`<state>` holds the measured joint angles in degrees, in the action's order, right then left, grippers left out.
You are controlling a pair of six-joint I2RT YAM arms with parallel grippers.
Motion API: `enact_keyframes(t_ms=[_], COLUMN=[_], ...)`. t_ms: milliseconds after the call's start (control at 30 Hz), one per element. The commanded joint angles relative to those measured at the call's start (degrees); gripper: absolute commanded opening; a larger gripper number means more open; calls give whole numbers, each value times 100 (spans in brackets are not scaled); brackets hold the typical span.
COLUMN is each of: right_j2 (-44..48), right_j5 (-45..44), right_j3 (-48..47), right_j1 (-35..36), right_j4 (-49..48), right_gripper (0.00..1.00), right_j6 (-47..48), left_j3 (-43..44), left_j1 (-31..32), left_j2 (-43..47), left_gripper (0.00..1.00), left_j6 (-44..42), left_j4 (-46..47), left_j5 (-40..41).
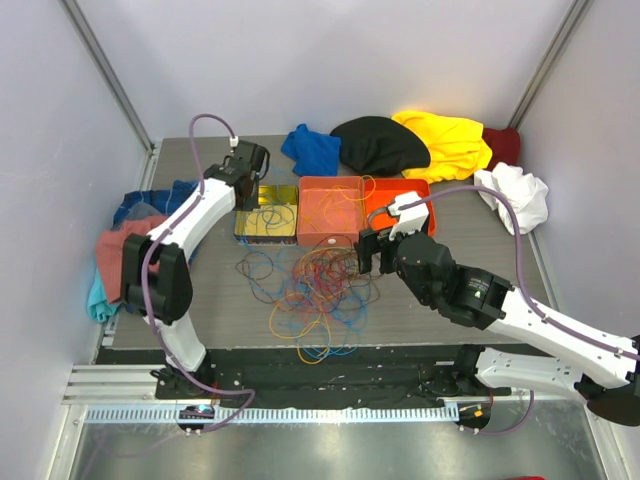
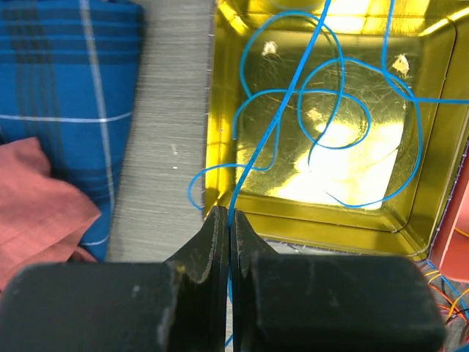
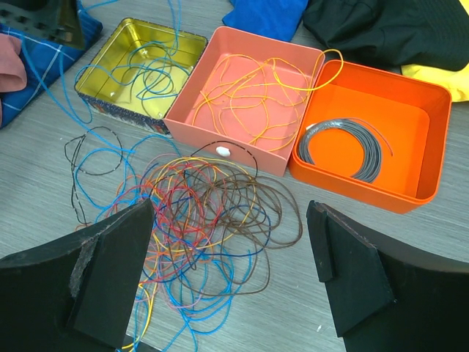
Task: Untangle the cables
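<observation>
Cables (image 1: 311,286) lie in one loose heap of orange, red, blue, yellow and dark loops on the tabletop (image 1: 216,300), just in front of three open containers. A few strands are sorted: blue in the gold tin (image 3: 110,95), orange and yellow in the pink box (image 3: 242,143), and a grey coil (image 3: 341,147) in the orange box (image 3: 352,187).

The left claw (image 2: 229,217) is pressed together on a single blue cable (image 2: 322,95). From where I stand, that strand runs straight away from the fingertips, crosses the tin's near rim and curls into several rings on the gold floor. Its long axis lies in line with the claw, so drawing it along that line looks like the natural way to feed it in or out.

The right claw (image 3: 229,209) hangs spread wide and holds nothing. The heap sits directly ahead of it and below, framed between its two fingers, with the boxes beyond. That arm is plainly the nearer one to the tangle; the left is off by the tin, well apart from the heap. I cannot tell whether the pinched blue strand trails back into the pile.
</observation>
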<state>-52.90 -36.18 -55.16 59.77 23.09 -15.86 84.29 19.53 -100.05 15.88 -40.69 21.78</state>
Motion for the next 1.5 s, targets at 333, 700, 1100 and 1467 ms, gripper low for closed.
enact_keyframes(t_ms=[333, 700, 1100, 1467], right_j2=[-53, -71, 70, -62], right_j5=[50, 94, 15, 76], right_j3=[58, 23, 75, 58], right_j1=[-106, -114, -132, -159], right_j4=[-296, -341, -235, -226], right_gripper=[95, 94, 94, 95], right_j6=[-5, -31, 4, -5], left_j3=[-615, 261, 2319, 2996], left_j1=[130, 130, -195, -248], left_j2=[987, 13, -1631, -1552], left_gripper=[0, 0, 0, 0], left_j6=[108, -15, -164, -393], left_j4=[-572, -703, -1213, -1310], left_j5=[-473, -763, -842, -570])
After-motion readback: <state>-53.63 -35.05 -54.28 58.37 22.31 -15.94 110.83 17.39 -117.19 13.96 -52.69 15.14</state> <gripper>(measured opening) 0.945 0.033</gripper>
